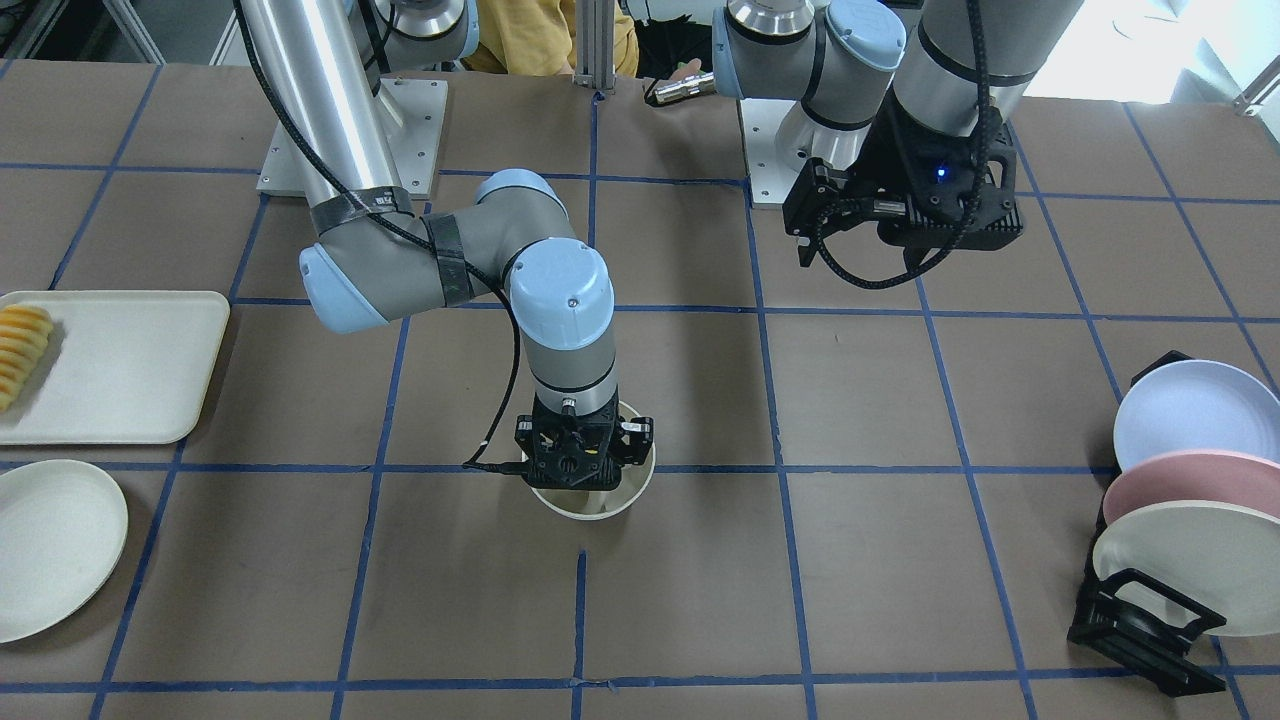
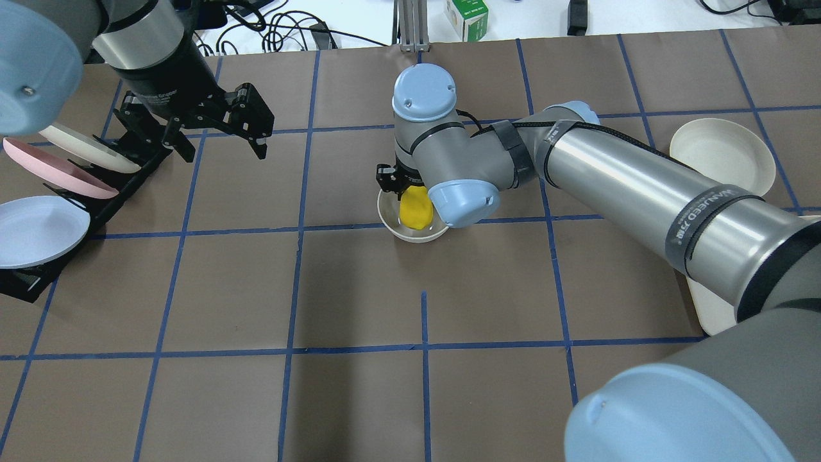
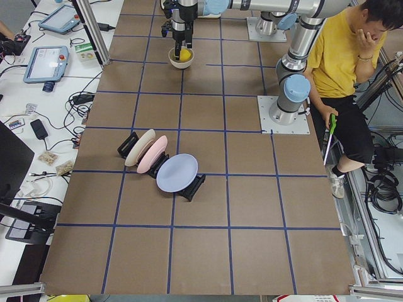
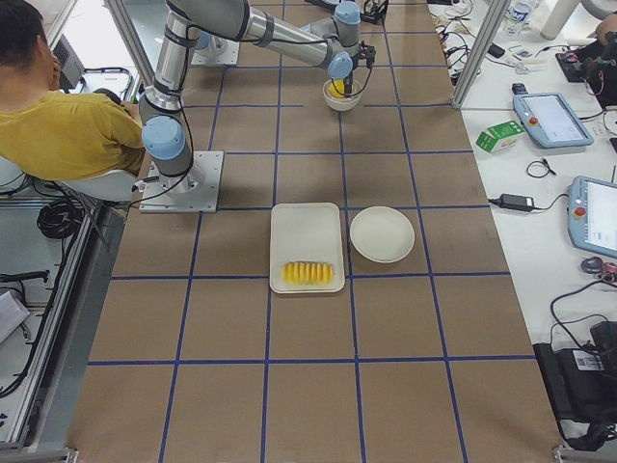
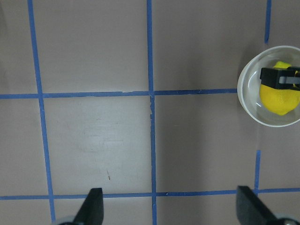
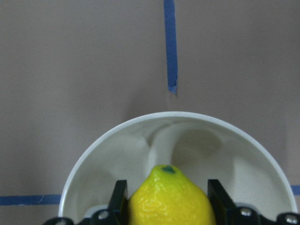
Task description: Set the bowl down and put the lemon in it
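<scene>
The cream-white bowl (image 1: 590,508) stands on the brown table near its middle, also in the overhead view (image 2: 410,234) and the right wrist view (image 6: 117,140). My right gripper (image 2: 404,186) points straight down into the bowl and is shut on the yellow lemon (image 2: 415,208), one finger (image 6: 119,201) on each side of the lemon (image 6: 171,206). The lemon is still held above the bottom of the bowl. My left gripper (image 2: 226,153) is open and empty, up over the table's left side. Its wrist view shows the bowl (image 5: 248,101) and lemon (image 5: 279,101) at the right edge.
A black rack with three plates (image 2: 58,192) stands under and beside my left arm. A white tray (image 1: 130,370) with sliced orange-yellow food and a flat cream plate (image 1: 50,545) lie on my right side. A person in yellow (image 3: 340,56) sits behind the arm bases.
</scene>
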